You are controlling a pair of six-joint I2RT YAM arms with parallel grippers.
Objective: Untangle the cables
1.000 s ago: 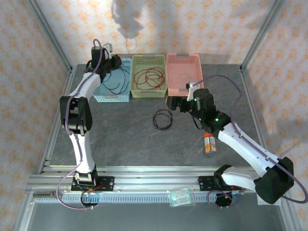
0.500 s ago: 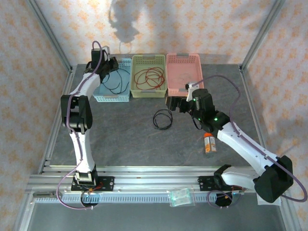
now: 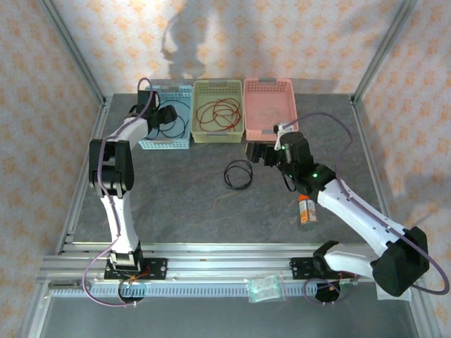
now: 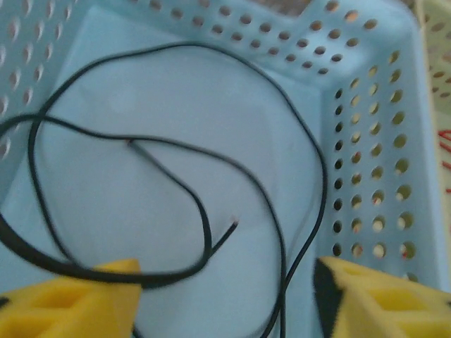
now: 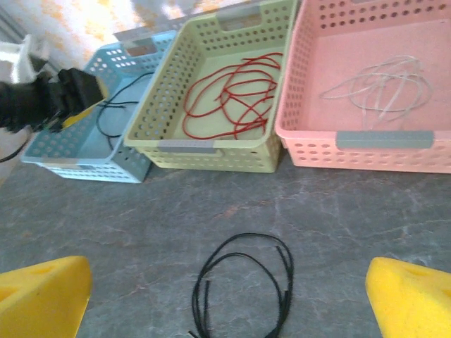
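A black cable (image 4: 208, 232) lies in loose loops on the floor of the blue basket (image 4: 366, 141). My left gripper (image 4: 225, 282) hangs low over it, open, one strand crossing its left fingertip. From above, the left gripper (image 3: 167, 116) sits inside the blue basket (image 3: 163, 144). A second black cable (image 3: 239, 174) lies coiled on the grey table. My right gripper (image 3: 254, 151) hovers just behind that coil, open and empty. In the right wrist view the coil (image 5: 254, 235) lies between and ahead of the right gripper (image 5: 229, 282). A red cable (image 5: 232, 91) fills the green basket (image 5: 211, 151). A whitish cable (image 5: 384, 88) lies in the pink basket (image 5: 384, 151).
The three baskets stand side by side along the back of the table. An orange bottle (image 3: 306, 210) lies on the table under the right forearm. A clear plastic bag (image 3: 263, 287) rests on the front rail. Metal frame posts rise at the table's corners.
The left gripper has come down and forward into the blue basket and has opened, letting go of the black cable there. The right arm has barely moved.
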